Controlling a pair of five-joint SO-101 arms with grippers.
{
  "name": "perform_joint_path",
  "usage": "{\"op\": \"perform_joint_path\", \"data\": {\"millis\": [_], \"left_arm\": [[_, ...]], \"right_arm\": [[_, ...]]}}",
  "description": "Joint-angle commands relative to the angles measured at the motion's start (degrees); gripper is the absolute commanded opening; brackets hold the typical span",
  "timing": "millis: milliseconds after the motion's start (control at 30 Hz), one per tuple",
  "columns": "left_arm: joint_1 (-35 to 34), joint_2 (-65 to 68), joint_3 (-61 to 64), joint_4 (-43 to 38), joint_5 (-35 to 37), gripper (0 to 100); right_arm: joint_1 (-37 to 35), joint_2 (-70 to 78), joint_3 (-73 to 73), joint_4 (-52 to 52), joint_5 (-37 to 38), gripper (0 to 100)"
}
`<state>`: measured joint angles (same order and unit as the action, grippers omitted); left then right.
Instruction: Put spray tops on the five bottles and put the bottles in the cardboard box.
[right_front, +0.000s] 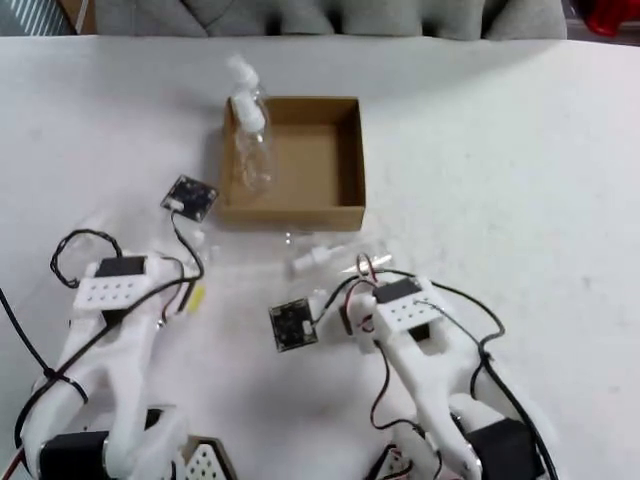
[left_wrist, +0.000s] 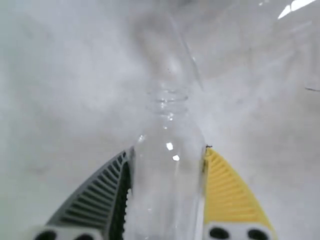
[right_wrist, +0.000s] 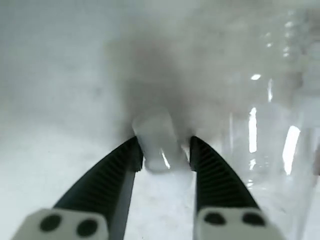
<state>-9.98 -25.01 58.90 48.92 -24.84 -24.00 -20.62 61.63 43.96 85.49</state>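
bottle (left_wrist: 166, 200) clamped in left tool (left_wrist: 167, 152), long axis straight out from it, open neck at far end | spray top (right_wrist: 157, 142) clamped in right tool (right_wrist: 165, 142), bottle close beside | likely next: line top up with neck

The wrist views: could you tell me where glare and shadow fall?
Left wrist view: small glints on the clear plastic bottle in the left gripper. Right wrist view: dark shadow behind the white spray top in the right gripper; tall glare streaks on a see-through bottle beside it.
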Motion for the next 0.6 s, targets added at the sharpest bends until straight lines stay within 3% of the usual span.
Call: {"op": "perform_joint_path", "data": {"millis": [0, 267, 467, 567], "left_arm": [[-0.5, 0.0, -2.9, -1.8, 0.4, 5], [-0.5, 0.0, -2.9, -1.8, 0.4, 5], [0.7, -0.2, -2.8, -1.6, 0.4, 5], [0.7, -0.5, -2.8, -1.5, 0.4, 5]], "right_arm": [[2.0, 3.2, -3.9, 0.0, -0.4, 1.5], [9.6, -0.3, -12.0, 8.4, -19.9, 1.5], [16.7, -5.7, -22.3, 22.2, -40.8, 1.5], [21.0, -7.4, -27.3, 29.8, -45.8, 1.5]]}}
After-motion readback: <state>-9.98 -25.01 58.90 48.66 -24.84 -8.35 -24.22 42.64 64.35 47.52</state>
